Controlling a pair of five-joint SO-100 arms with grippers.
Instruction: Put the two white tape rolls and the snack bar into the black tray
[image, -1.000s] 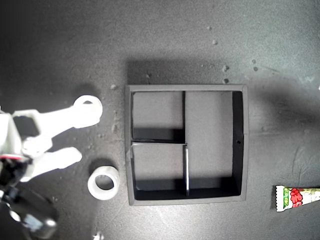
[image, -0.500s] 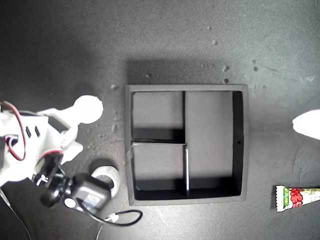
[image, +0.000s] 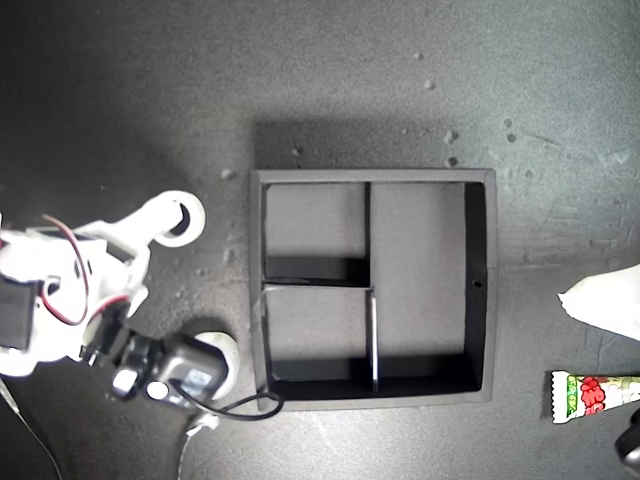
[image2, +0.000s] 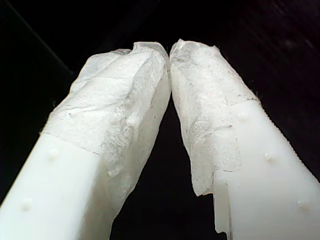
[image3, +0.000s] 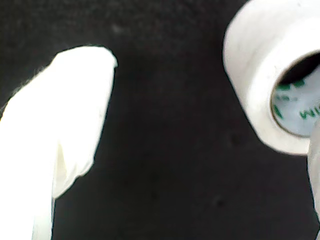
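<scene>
My second gripper (image3: 200, 145) has its jaws apart beside one tape roll (image: 178, 219); green letters inside the core are unreadable. The other tape roll (image: 222, 355) lies just outside the black tray (image: 480, 290). Snack bar (image: 590, 394), red print illegible, lies at the exterior view's right edge. My first gripper (image2: 170, 52) has its tips together on nothing.

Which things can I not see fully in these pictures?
- Lower tape roll: exterior view, partly covered by the arm's camera.
- Snack bar: exterior view, cut off by the right edge.
- Tape roll: second wrist view, cut off by the edge; label unreadable.
</scene>
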